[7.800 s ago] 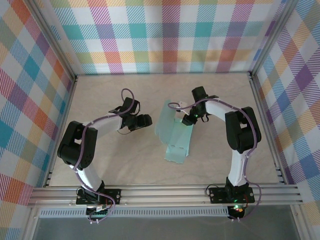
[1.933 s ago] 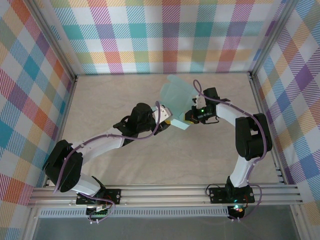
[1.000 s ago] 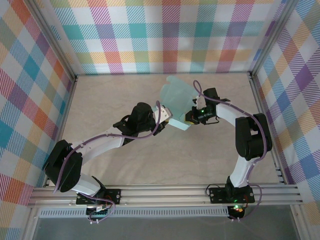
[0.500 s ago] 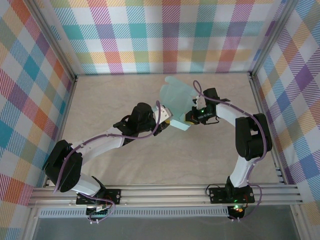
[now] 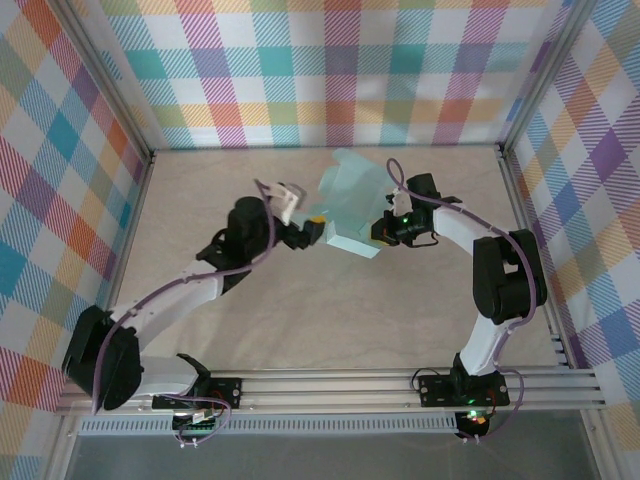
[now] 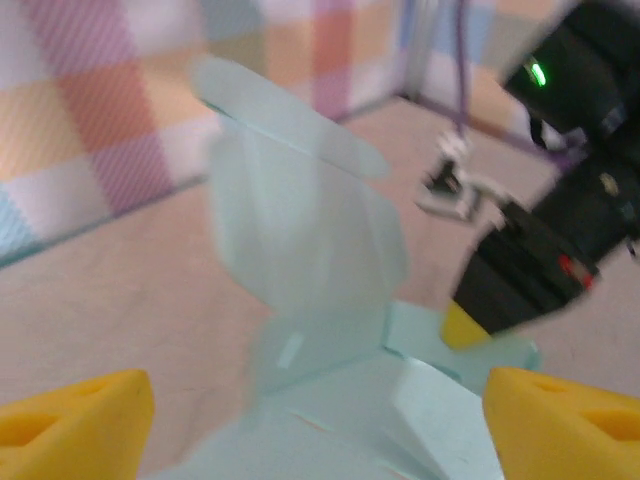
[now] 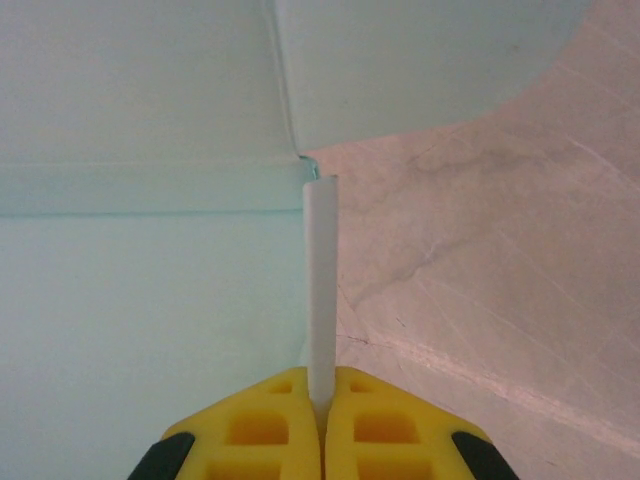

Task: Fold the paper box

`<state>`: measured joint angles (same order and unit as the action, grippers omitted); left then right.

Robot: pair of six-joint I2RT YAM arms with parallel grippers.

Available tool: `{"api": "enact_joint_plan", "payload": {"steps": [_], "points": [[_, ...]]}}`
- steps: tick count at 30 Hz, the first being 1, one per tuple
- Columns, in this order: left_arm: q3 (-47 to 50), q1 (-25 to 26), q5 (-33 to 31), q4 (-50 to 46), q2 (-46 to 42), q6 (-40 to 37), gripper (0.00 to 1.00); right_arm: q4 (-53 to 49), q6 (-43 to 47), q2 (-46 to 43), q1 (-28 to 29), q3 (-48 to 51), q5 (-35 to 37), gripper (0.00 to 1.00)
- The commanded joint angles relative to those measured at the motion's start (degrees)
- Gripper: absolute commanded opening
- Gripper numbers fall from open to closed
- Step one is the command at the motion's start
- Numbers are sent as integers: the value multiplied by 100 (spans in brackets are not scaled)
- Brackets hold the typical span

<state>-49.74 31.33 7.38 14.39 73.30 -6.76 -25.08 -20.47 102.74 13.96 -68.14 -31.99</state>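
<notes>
The paper box [image 5: 350, 200] is a pale mint sheet of thin card, partly folded, and it sits on the beige table [image 5: 200, 190] between the two grippers. One panel is folded up like a wall at the near side of the paper box. Behind that panel the other panels and rounded flaps stand up and lean towards the far side.

The left gripper [image 5: 303, 215] hovers just to the left of the paper box, pointing at it. Its jaws stand wide apart and hold nothing. In the left wrist view its two yellow fingertips [image 6: 80, 412] sit at the bottom corners, with the near panel of the paper box between and ahead of them. Beyond that panel a rounded flap stands upright and another flap bends over at its top. This view is blurred, so the creases are hard to make out.

The right gripper [image 5: 378, 232] is at the right edge of the paper box. Its jaws are clenched on a thin upright strip of the card. In the right wrist view the yellow fingertips [image 7: 260, 425] press together with that strip standing straight up from between them. The mint panels spread to the left of the strip and above it, and bare table shows to its right.
</notes>
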Motion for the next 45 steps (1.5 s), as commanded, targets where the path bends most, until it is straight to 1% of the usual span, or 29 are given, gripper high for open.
{"api": "enact_joint_plan", "payload": {"steps": [1,4,7,8,10,11,13,16,19,22,25,34,38,42,45], "points": [[-13,-588,473,216,-332,690,88,30,247,-160,40,28,-206,0],[-28,-1120,1006,278,-286,669,92,-46,550,-153,34,-10,-282,0],[-366,-1612,1674,-68,94,565,92,-281,1080,-149,22,-75,-284,0],[-484,-1705,1919,-196,233,500,92,-369,1271,-162,19,-112,-253,0],[-859,-1803,2441,-780,584,62,88,-462,1563,-204,11,-121,-247,0],[-1096,-1805,2760,-1226,777,-239,84,-494,1676,-236,11,-128,-213,0],[-1542,-1806,3315,-2061,1176,-882,79,-567,1859,-292,4,-156,-184,0],[-1921,-1751,3838,-2952,1526,-1734,77,-709,2026,-341,2,-224,-168,0],[-2011,-1627,3915,-3500,1687,-2394,77,-775,2137,-391,4,-249,-225,0],[-2171,-1558,4093,-3850,1907,-2647,77,-811,2206,-441,2,-261,-368,0],[-2296,-1428,4200,-3995,2081,-2771,76,-820,2232,-458,2,-249,-646,0],[-2598,-1176,4391,-4216,2473,-2771,71,-805,2239,-460,27,-157,-809,0],[-2735,-1095,4361,-4303,2624,-2751,65,-849,2258,-470,45,-173,-704,0],[-2870,-1050,4406,-4457,2759,-2767,56,-892,2281,-483,53,-184,-647,0],[-2912,-1024,4379,-4499,2820,-2749,50,-912,2284,-492,63,-191,-616,0]]}}
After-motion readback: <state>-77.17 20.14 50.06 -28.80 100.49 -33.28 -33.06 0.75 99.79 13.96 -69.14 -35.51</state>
